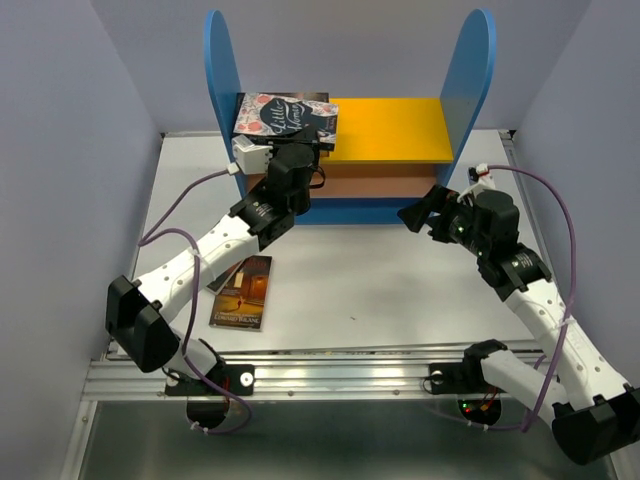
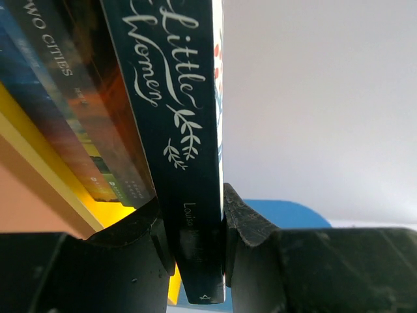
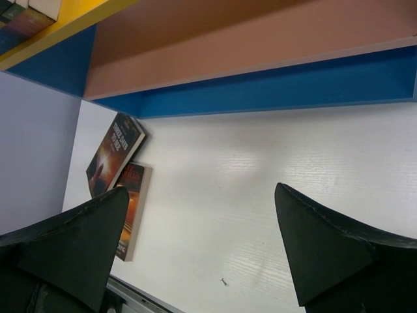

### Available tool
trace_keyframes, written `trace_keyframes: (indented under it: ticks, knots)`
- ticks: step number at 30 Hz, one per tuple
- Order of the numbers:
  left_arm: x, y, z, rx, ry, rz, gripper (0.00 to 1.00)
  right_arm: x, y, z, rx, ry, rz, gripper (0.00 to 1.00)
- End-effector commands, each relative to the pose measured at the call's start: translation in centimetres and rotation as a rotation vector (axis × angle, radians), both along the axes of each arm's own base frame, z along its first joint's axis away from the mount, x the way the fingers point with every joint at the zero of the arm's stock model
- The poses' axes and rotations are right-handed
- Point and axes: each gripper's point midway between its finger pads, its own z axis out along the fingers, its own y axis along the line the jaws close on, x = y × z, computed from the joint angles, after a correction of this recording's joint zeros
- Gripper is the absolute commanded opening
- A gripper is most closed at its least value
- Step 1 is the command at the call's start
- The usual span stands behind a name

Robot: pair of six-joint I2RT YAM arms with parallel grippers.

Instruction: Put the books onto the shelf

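Book (image 2: pixel 186 195) spine reads "Little Women".

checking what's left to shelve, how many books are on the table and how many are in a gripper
books lying on the table: 2
books in a gripper: 1, little women in the left gripper
total: 3
other books on the yellow board are too hidden to count

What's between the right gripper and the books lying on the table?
Nothing: in the right wrist view, bare white table separates the right gripper from the books.
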Motion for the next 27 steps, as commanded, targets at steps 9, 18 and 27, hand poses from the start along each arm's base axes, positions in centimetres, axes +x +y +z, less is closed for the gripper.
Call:
trace_keyframes:
  ticks: [9, 18, 27]
  knots:
    - [-0.3, 3.4, 4.1, -0.215, -0.005, 0.194, 0.14, -0.5, 0.2, 1.2, 0.025, -0.038, 0.019, 1.0]
    - [-0.7, 3.2, 5.2, -0.188, 0.009, 0.168, 0.69, -0.5, 0.3, 1.0, 0.024, -0.032, 0.024, 1.0]
    - [-0.8, 2.6, 4.8, -0.109, 0.055, 0.127, 0.94, -0.7, 3.8, 2.7, 0.022, -0.07, 0.268, 1.0]
